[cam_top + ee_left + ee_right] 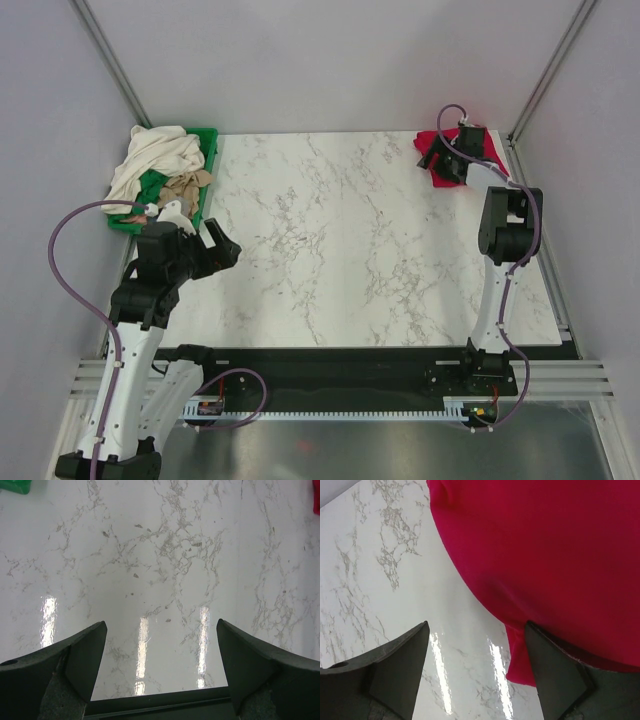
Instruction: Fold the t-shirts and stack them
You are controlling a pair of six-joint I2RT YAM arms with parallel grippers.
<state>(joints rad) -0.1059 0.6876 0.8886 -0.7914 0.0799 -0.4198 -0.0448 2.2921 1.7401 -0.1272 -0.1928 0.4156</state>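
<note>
- Now, four t-shirts show: one red t-shirt bunched at the far right corner of the bench, and one cream t-shirt, one green t-shirt and one tan t-shirt heaped on the single green tray at the far left.
- Of the two pincers, the right pincer hangs at the red t-shirt's edge, jaws spread, the cloth just beside one finger.
- The left pincer hovers above bare marble near the tray, jaws spread wide, holding nothing.
</note>
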